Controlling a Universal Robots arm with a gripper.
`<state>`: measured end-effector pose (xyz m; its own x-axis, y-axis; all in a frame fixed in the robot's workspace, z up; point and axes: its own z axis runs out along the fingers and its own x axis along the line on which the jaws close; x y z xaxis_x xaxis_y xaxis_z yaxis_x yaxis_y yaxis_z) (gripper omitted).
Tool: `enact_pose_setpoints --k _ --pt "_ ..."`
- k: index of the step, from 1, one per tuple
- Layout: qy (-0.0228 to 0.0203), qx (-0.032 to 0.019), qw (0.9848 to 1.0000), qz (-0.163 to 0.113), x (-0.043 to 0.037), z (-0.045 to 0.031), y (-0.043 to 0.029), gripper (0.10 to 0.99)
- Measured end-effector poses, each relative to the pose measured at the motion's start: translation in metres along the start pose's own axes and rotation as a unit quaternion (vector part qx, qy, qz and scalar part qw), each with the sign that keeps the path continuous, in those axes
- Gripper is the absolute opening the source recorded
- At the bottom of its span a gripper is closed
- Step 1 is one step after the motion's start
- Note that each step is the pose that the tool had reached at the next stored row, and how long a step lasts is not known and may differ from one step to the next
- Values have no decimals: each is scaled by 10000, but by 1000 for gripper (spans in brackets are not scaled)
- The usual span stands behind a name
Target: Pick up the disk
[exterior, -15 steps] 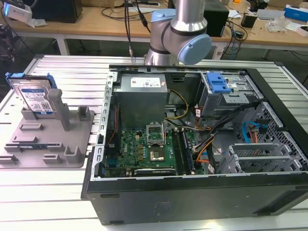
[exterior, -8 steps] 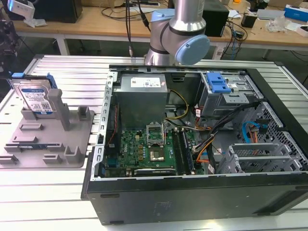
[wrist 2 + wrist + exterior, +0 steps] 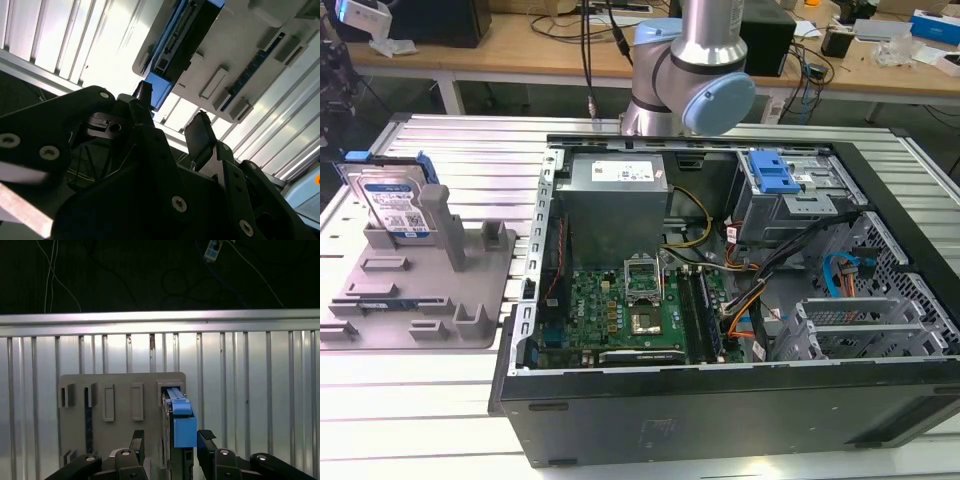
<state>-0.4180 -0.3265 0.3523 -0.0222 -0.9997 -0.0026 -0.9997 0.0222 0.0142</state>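
1. Plainly, the gripper (image 3: 171, 437) has its fingers (image 3: 138, 439) apart and holds nothing. In the first wrist view the disk (image 3: 181, 427) shows its blue end in the gap between them.
2. The disk (image 3: 392, 205) stands on edge at the exterior view's upper left, slotted into a corner of the grey fixture tray (image 3: 420, 310).
3. Bare slatted table (image 3: 450, 140) borders the tray, and the computer case (image 3: 720, 400) wall stands just beside the tray's edge on the exterior view's right.
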Motion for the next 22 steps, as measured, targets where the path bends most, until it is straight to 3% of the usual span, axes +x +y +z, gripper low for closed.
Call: enact_pose_setpoints --k 15,22 --pt "0 0 10000 -4 -111 118 1 541" --pt "0 0 10000 -5 -111 191 0 541"
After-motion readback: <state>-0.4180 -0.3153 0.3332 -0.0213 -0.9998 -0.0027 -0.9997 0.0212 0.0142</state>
